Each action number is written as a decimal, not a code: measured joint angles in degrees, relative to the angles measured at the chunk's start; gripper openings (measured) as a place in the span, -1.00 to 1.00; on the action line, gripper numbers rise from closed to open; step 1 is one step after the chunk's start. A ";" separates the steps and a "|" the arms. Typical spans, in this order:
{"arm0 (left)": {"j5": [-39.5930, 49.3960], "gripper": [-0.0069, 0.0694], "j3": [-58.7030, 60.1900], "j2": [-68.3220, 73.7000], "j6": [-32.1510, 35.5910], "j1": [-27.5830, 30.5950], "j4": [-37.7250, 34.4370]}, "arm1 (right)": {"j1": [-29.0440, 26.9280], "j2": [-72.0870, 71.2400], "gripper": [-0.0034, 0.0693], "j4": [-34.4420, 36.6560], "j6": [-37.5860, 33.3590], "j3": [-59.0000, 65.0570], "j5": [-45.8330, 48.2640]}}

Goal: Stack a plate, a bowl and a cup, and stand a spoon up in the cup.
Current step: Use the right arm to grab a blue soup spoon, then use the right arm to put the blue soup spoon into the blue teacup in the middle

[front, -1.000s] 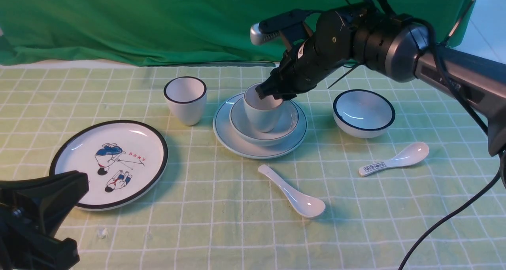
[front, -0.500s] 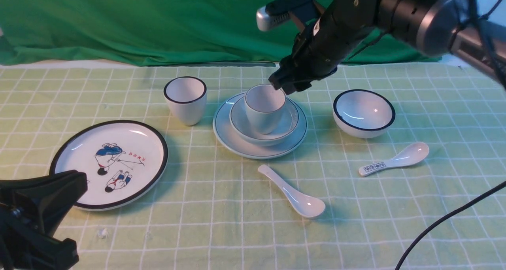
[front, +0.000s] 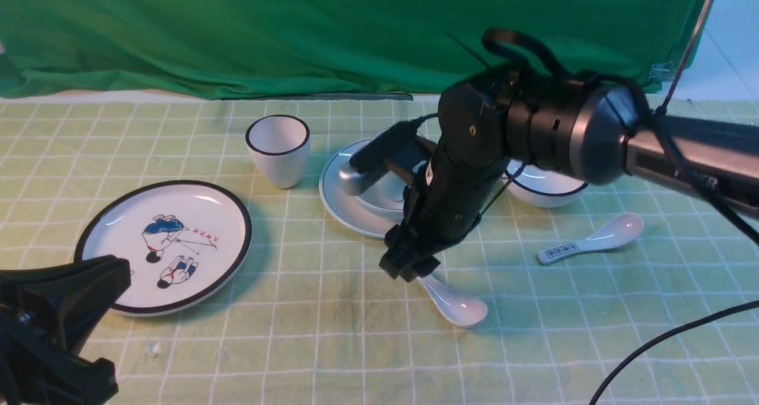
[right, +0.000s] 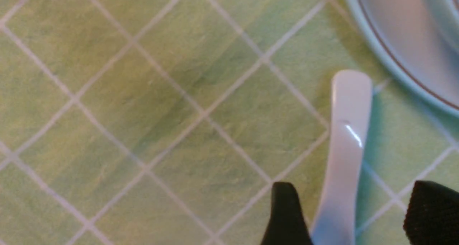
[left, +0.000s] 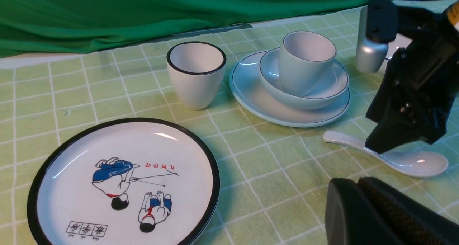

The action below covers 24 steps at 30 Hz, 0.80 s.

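Note:
The pale blue-grey cup (left: 304, 62) stands in the bowl (left: 322, 94), which rests on the plate (left: 251, 94). In the front view my right arm hides most of that stack; part of the plate (front: 332, 185) shows. The plain spoon (front: 453, 303) lies flat on the cloth in front of the stack. My right gripper (front: 409, 268) hangs low over its handle, open. The handle (right: 346, 148) runs between the two fingertips of the right gripper (right: 355, 191), nearer one of them, not clamped. My left gripper (left: 358, 182) is shut and empty at the near left.
A white cup with a black rim (front: 277, 150) stands left of the stack. The picture plate (front: 166, 245) lies at near left, by my left arm (front: 53, 310). A black-rimmed bowl (front: 545, 188) and a labelled spoon (front: 587, 242) sit on the right. A green curtain (front: 237, 31) closes the back.
My right gripper let go of the cup, lifted off it, then swung toward the near side and down over the plain spoon's handle, jaws opening wider. The left arm has not moved.

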 joint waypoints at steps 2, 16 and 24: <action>0.05 -0.78 0.00 0.00 0.00 0.00 0.00 | -0.01 0.72 0.37 0.00 -0.02 1.09 -1.23; 0.05 -0.78 0.00 -0.04 0.45 0.00 0.07 | 2.35 0.77 -0.45 1.20 -4.78 1.68 -0.71; 0.05 -0.78 0.00 -0.04 0.45 0.00 0.91 | 3.63 -14.87 -0.48 0.98 -6.19 2.44 -29.23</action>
